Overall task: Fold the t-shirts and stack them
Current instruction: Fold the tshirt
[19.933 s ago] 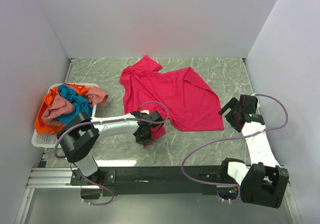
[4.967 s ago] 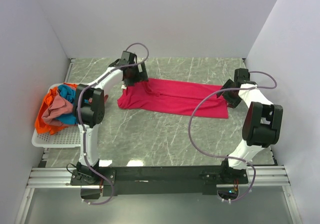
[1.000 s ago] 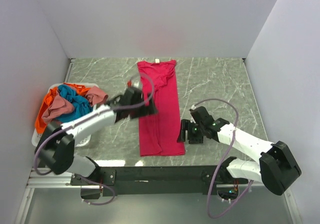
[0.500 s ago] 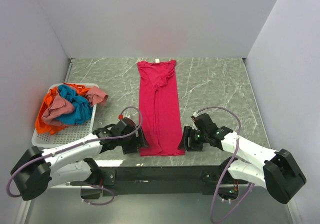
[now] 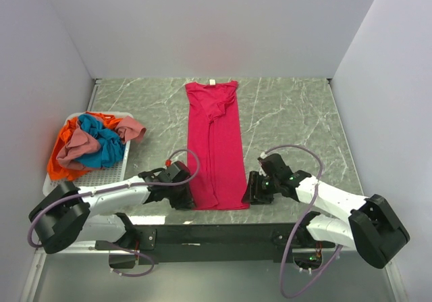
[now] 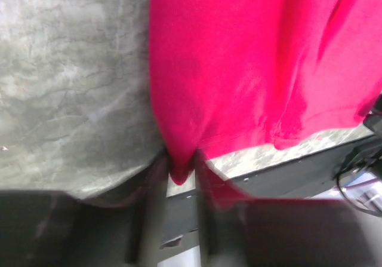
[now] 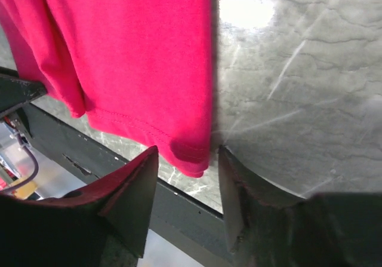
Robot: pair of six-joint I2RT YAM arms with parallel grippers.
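Left tool (image 6: 179,180): fingers (image 6: 149,201) nearly together on the near-left hem corner of the magenta t-shirt (image 5: 214,140). The cloth draws into a narrow wedge between them and reads as pinched. The wrist view is blurred, so grip firmness is unclear.

Right tool (image 7: 187,153): fingers (image 7: 134,189) apart, straddling the near-right hem corner. The corner sits in the gap with air on both sides, so it is not clamped. Fingertips are low, at or just above the desk (image 5: 290,119).

Both tools sit at the near end of the shirt, left tool at its left corner, right tool at its right, with the hem running between them.

The magenta t-shirt lies mid-desk as a narrow lengthwise-folded strip. Its long axis runs near to far, collar at the far end, hem at the near desk edge. It is mostly flat, with some wrinkling and an overlap on the left near half.

Key relation: the shirt stretches straight away from both tools toward the far side. A half fold would probably carry the hem far along that axis to the collar. Each arm is nearest its own corner, so no reach across is needed.

Judgement: the corner-grab step is in hand, and the right tool likely needs to close before any lift. An uneven pinch could skew the fold.

The rest of the t-shirts are well left of the strip, heaped in the white basket (image 5: 74,188): orange shirt (image 5: 57,161), teal shirt (image 5: 101,143), dusty pink shirt (image 5: 73,148). None is folded, so the task looks early.
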